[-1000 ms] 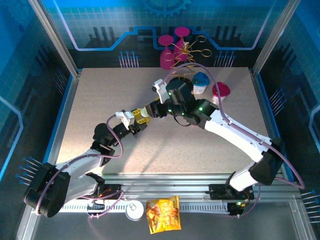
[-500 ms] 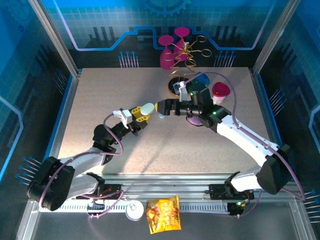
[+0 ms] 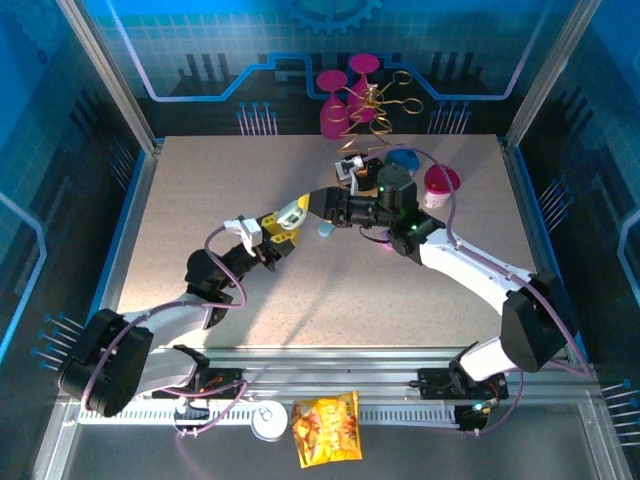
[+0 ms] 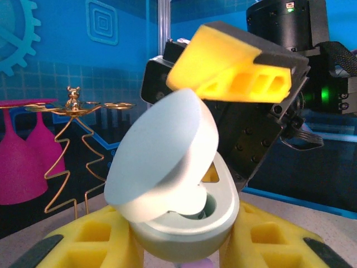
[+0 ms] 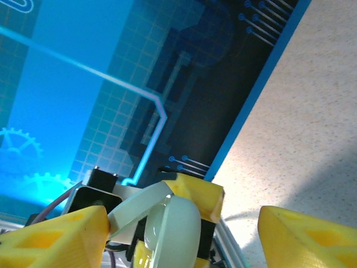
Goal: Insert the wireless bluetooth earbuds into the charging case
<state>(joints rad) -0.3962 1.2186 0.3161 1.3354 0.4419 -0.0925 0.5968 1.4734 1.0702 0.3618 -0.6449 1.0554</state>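
Two arms: yours meet tip to tip over the middle of the table (image 3: 200,180).
Left gripper (image 3: 283,228): your jaws are clamped on the charging case (image 4: 189,223), which is raised off the table.
Charging case: pale mint, with its lid (image 4: 162,162) swung open and tilted.
Right gripper (image 3: 320,205): your jaws stand apart, and one yellow finger (image 4: 234,70) is just above the open lid.
Pale blue rounded thing: it lies on the table, just beside the right gripper.

Speckled beige table (image 3: 190,200), blue circuit-print walls (image 3: 200,40), metal corner posts (image 3: 105,72)

A robot lab cell: aluminium frame (image 3: 105,70), printed blue panels (image 3: 200,35).
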